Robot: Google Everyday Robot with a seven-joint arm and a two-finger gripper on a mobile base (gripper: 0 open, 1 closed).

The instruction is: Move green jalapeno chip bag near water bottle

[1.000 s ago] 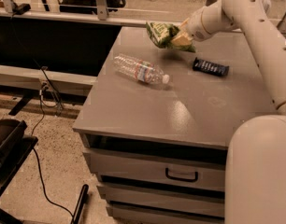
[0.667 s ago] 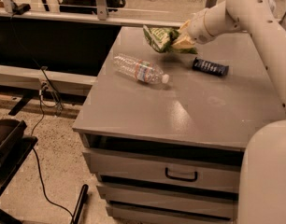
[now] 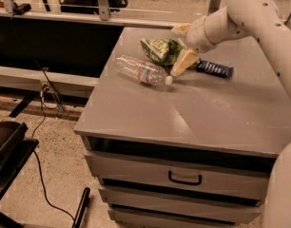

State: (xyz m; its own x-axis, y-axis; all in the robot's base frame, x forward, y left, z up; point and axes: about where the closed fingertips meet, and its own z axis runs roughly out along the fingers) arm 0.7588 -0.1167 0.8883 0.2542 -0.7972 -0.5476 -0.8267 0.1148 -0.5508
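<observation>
A Google Everyday Robot's white arm [image 3: 252, 14] reaches in from the upper right over a grey worktop [image 3: 198, 110], its gripper [image 3: 174, 51] low at the back of the surface. The cream-coloured fingers [image 3: 184, 61] stand apart, one above and one below, with the right end of the green jalapeno chip bag [image 3: 160, 50] between them; whether either finger presses on the foil cannot be told. The bag sits at the rear of the worktop, crumpled, its white and pale green patches facing the camera.

Just in front of it lies the water bottle [image 3: 141, 71], on its side and angled, its white cap [image 3: 168, 80] pointing toward the right front and close to the tip of the lower finger. Bag and bottle are near each other (a narrow strip of worktop appears to show between them). A flat dark blue wrapper [image 3: 214, 69] lies to the right of the gripper, apart from both.

The worktop tops a drawer cabinet, the upper drawer bearing a dark handle [image 3: 185, 178]. On the speckled floor at left a black cable [image 3: 40, 163] trails past a dark tray [image 3: 6, 141].
</observation>
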